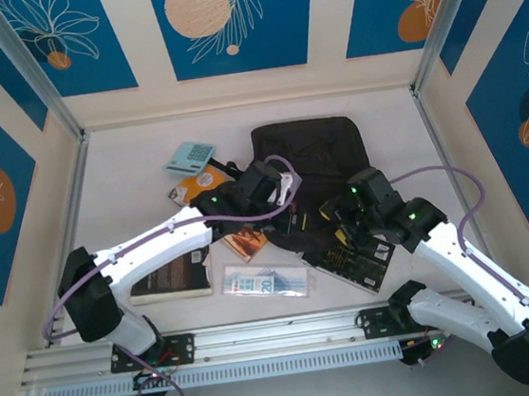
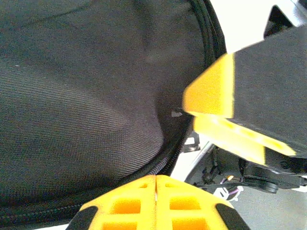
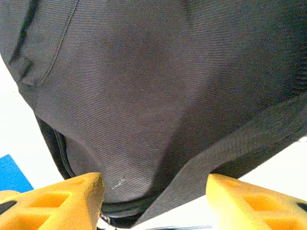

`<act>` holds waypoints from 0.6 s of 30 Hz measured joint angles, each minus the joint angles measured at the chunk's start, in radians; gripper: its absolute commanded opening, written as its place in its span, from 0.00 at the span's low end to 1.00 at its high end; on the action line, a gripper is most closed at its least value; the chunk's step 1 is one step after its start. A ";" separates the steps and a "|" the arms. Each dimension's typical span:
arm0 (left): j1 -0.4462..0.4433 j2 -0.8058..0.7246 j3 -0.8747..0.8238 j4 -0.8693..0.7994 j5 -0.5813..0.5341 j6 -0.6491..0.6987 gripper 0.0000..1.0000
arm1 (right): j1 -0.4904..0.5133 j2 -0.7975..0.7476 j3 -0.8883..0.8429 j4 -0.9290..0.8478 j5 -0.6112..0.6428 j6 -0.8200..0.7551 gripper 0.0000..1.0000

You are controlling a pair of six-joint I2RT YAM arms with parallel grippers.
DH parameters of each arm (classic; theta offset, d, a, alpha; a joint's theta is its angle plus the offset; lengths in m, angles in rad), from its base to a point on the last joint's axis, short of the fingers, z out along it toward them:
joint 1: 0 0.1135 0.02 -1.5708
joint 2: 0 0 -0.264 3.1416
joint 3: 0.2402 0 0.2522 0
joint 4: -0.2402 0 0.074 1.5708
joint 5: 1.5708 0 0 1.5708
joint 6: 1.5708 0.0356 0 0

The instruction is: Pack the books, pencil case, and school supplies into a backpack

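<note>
Tabletop point(image 1: 126, 156): books point(image 1: 169, 283) and pencil case point(image 1: 266, 281) lie outside backpack point(image 1: 312, 150); packing apparently unstarted. Left gripper point(image 2: 156, 191) closed, hold unclear; right gripper point(image 3: 153, 186) jaws apart, empty.

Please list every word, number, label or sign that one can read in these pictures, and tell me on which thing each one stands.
Nothing can be read with certainty.
white and pale blue flat pencil case: printed marks, too blurred to read.
brown-black paperback book: pale marks on the cover, too small.
black paperback book with gold pattern: pattern only, nothing legible.
large black fabric backpack: no label seen.
</note>
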 measured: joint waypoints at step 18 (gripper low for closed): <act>-0.050 0.027 0.016 0.011 -0.056 -0.004 0.00 | 0.012 0.026 -0.079 0.060 0.004 0.091 0.62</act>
